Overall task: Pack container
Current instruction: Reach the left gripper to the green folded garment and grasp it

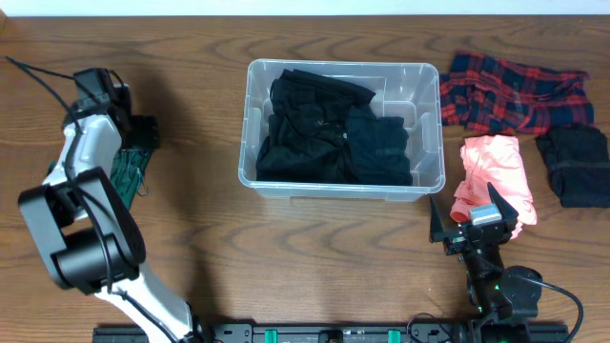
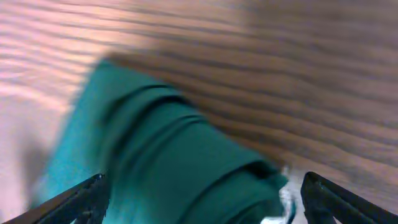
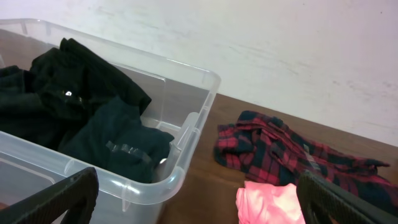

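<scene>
Clear plastic container (image 1: 341, 64), just beside the plaid shirt (image 1: 510, 90) and holding dark clothes (image 1: 324, 129), looks light, stiff and kinda slick, so I'd grab its thick rim; left gripper (image 2: 202, 186) spread around a green cloth (image 2: 161, 155), right gripper (image 1: 468, 217) spread wide, empty.

The left arm rises along the frame's left side, and the left gripper (image 1: 139, 143) has its jaws wide apart. At lower right, the right gripper (image 1: 468, 213) is also spread.

Brown wood-grain table (image 1: 315, 257) under even light, off-white scuffed wall (image 3: 280, 50) behind.
</scene>
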`<state>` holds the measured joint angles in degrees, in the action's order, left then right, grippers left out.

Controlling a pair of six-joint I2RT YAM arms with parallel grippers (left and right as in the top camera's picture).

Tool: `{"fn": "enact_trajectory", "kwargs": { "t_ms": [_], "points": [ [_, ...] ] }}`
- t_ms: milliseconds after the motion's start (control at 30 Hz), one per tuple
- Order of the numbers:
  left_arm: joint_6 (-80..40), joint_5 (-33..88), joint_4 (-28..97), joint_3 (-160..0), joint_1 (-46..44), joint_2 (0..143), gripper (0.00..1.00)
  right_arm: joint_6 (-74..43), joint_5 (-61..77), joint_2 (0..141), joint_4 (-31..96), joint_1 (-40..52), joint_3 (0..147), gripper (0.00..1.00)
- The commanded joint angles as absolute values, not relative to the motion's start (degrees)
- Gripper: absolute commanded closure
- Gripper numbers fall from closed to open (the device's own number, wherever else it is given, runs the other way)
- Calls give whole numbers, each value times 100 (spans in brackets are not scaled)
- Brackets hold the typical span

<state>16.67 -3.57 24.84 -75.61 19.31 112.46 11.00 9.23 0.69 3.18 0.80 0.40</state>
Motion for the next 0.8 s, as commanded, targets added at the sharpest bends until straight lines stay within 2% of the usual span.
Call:
{"fn": "enact_trajectory", "kwargs": {
  "t_ms": [0,133,167,200,267,400,433,767],
  "points": [
    [2093,132,2434,-7607,1944,11627,2,1164,965,38,331,38,32,1],
    [2080,121,2493,-7607,1944,11961,3,1164,965,38,331,40,32,1],
    [2075,84,2493,-7607,1944,12003,13,1164,965,38,331,40,32,1],
    [2075,64,2493,-7607,1944,12022,30,1164,965,38,331,40,32,1],
    [2075,67,2491,-7609,1944,12014,54,1164,965,38,331,38,32,1],
    [2078,64,2493,-7609,1944,11948,89,1164,965,38,331,40,32,1],
    [2078,64,2493,-7609,1944,11922,94,1164,965,38,331,40,32,1],
    [2078,93,2333,-7609,1756,10628,94,1164,965,38,331,40,32,1]
  ]
}}
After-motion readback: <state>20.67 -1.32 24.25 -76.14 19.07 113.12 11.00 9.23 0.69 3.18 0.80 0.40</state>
